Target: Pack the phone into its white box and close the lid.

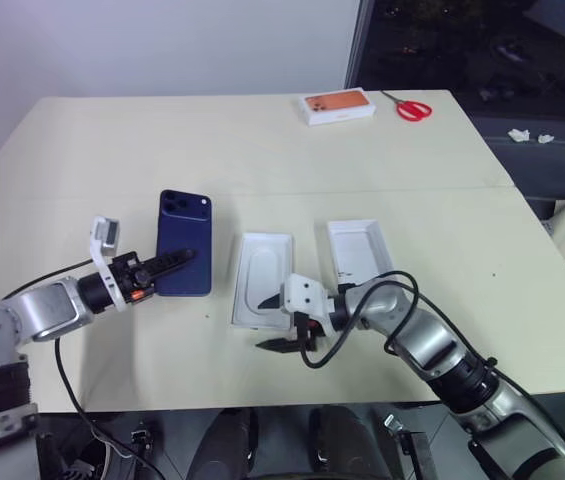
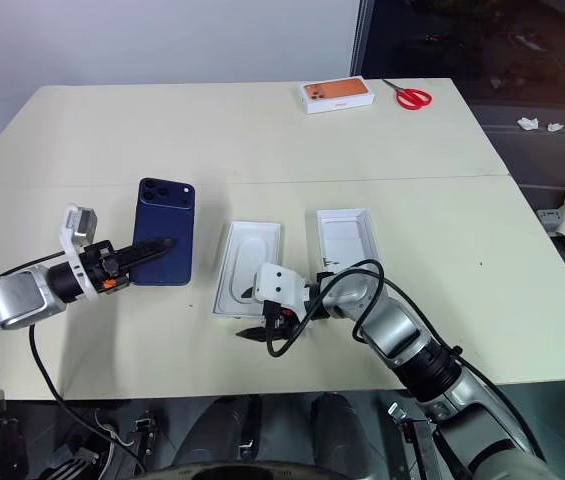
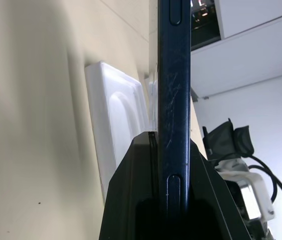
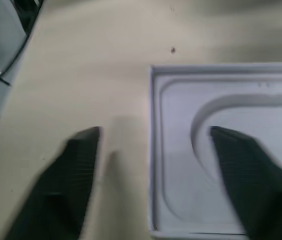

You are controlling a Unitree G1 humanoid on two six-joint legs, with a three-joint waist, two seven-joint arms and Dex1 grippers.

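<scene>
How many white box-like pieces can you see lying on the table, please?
3: the white insert with oval recess in the middle, at the right claw; an open white piece just right of it; the white box with orange top at the far edge beside the red scissors.

Pale cream table [image 1: 262,150] fills most of scene, thin seam [image 1: 362,189] running across its middle. Plain white wall [image 1: 162,45] behind far edge. Dark glass window panel [image 1: 482,45] at far right, dark frame post [image 1: 359,45] beside wall. Grey floor [image 1: 552,165] beyond table's right side, few crumpled white scraps [image 1: 530,134] lying there.
</scene>
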